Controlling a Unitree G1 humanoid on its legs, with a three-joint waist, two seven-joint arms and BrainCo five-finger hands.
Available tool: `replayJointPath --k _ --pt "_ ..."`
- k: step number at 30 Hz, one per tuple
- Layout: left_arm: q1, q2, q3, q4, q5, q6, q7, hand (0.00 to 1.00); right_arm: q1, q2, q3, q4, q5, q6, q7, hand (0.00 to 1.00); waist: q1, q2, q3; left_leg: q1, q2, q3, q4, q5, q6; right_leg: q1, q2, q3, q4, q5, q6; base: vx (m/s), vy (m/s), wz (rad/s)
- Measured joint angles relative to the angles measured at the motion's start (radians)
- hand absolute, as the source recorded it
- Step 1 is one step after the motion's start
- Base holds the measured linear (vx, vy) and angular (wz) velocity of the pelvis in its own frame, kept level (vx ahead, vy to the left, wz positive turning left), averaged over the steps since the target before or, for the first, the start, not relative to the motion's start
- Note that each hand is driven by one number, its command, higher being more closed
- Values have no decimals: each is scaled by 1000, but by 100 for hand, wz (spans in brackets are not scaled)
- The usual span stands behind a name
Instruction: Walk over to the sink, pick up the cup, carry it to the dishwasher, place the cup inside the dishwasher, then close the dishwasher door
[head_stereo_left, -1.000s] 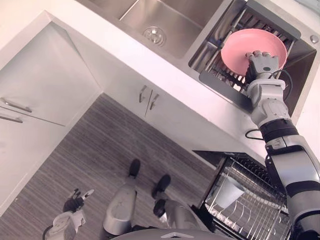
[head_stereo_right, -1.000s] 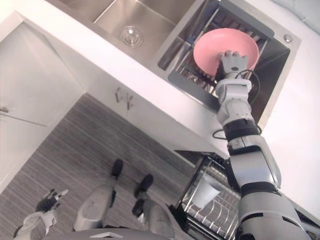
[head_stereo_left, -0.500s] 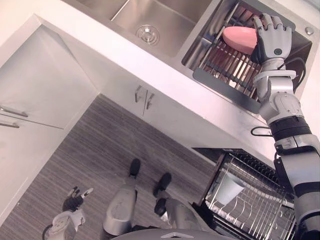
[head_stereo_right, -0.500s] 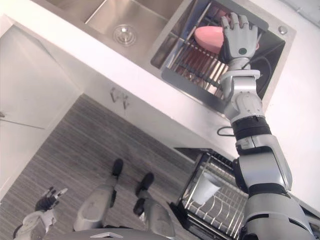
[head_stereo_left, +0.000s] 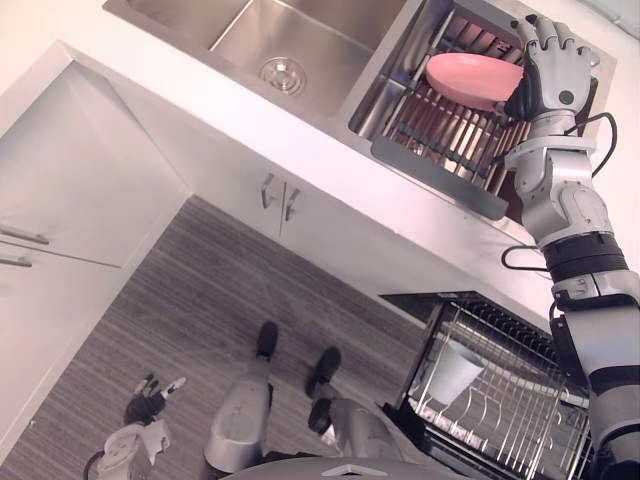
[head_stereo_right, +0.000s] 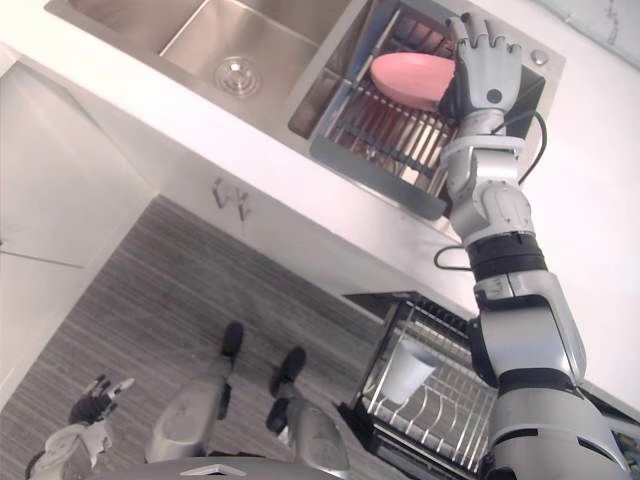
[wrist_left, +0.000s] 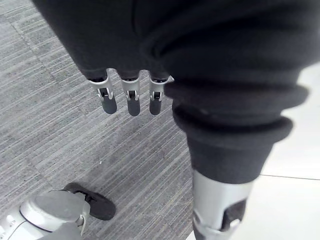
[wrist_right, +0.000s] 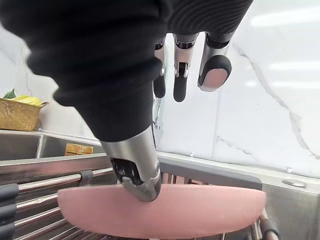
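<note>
A white cup (head_stereo_left: 455, 372) lies tilted in the pulled-out dishwasher rack (head_stereo_left: 500, 325) at the lower right. My right hand (head_stereo_left: 552, 78) reaches up over the sink's drying rack (head_stereo_left: 440, 135), where a pink dish (head_stereo_left: 470, 80) rests edge-on on the bars. In the right wrist view the hand's fingers (wrist_right: 176, 75) point straight out and its thumb (wrist_right: 136, 170) touches the rim of the pink dish (wrist_right: 200, 212). My left hand (head_stereo_left: 150, 392) hangs low over the floor at the lower left, its fingers (wrist_left: 129, 100) relaxed and holding nothing.
The steel sink basin with its drain (head_stereo_left: 283, 73) lies left of the drying rack. White cabinet doors with handles (head_stereo_left: 276, 195) stand below the counter. A woven basket (wrist_right: 17, 112) stands beyond the sink. Striped wood floor spreads out beneath me.
The pink dish has gone from facing me in my right hand's grasp to lying edge-on on the drying rack. The hand's fingers have straightened and it has moved up and right.
</note>
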Motion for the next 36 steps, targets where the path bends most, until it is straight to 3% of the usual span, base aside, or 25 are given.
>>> replayJointPath --k 3,4,8,16,26,36 --pt "1 -1 1 17 1 0 1 0 46 0 -33 -2 34 -2 6 100 1 -1 -24 5 0 3 -10 2 2 0 0 4 -3 0 0 30 29 -3" --pt "2 -1 1 17 1 0 1 0 52 0 -43 -2 34 -2 5 0 -1 -1 -29 6 0 4 -10 2 2 1 0 4 -3 0 0 0 0 0" --pt "6 -6 2 18 1 0 1 0 55 0 -45 -2 64 -16 16 0 -11 -1 -47 14 0 4 -10 2 2 9 1 5 -6 0 0 0 0 0" --pt "22 -13 4 40 3 0 2 0 132 1 -73 -73 72 -49 115 0 -13 -6 -76 35 2 10 -31 8 5 19 3 12 -8 2 1 2 22 -2" --pt "23 -18 5 45 12 0 2 0 185 6 -73 -73 70 -73 239 0 -32 -30 -94 38 2 13 -31 9 6 21 3 15 -8 3 1 5 14 -1" --pt "23 -18 5 42 11 12 4 0 206 21 -72 -70 71 -76 241 0 -29 -32 -96 33 2 6 -31 12 7 18 3 12 -8 5 1 3 8 0"
